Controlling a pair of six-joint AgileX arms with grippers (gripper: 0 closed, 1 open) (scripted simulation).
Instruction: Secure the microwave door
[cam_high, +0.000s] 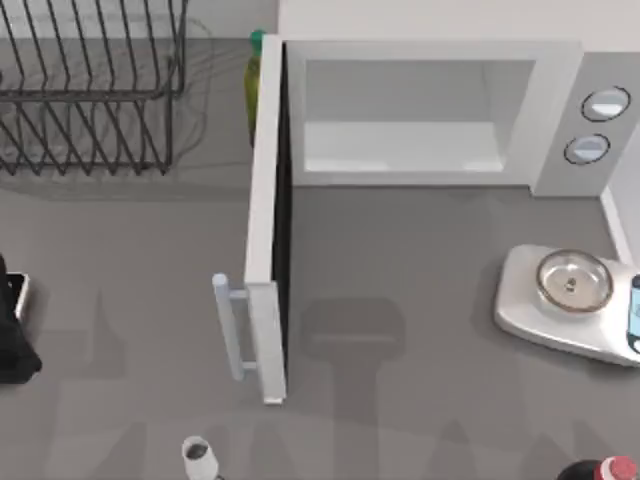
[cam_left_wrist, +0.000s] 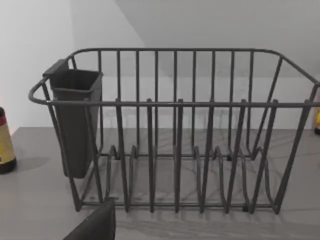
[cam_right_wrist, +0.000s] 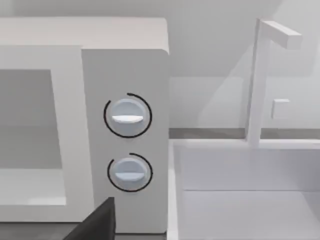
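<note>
Parked at the left edge of the table (cam_high: 420, 260): left arm (cam_high: 14, 330), grip state impossible to tell. Behind it, wire dish rack (cam_high: 95, 90). Left of centre, the microwave door (cam_high: 266, 230) swung wide open, standing edge-on out from the microwave (cam_high: 560, 110) at the back, bar handle (cam_high: 232, 325) facing left. Pale cavity exposed, 2 knobs (cam_high: 605, 103) at right. Kitchen scale (cam_high: 565, 300) near the right edge. Right gripper (cam_right_wrist: 95, 222) facing the knobs, grip state likewise impossible to tell.

A smooth grey tabletop (cam_high: 420, 300) meets a plain white back wall (cam_left_wrist: 210, 30); soft, even light casts faint shadows across it.
</note>
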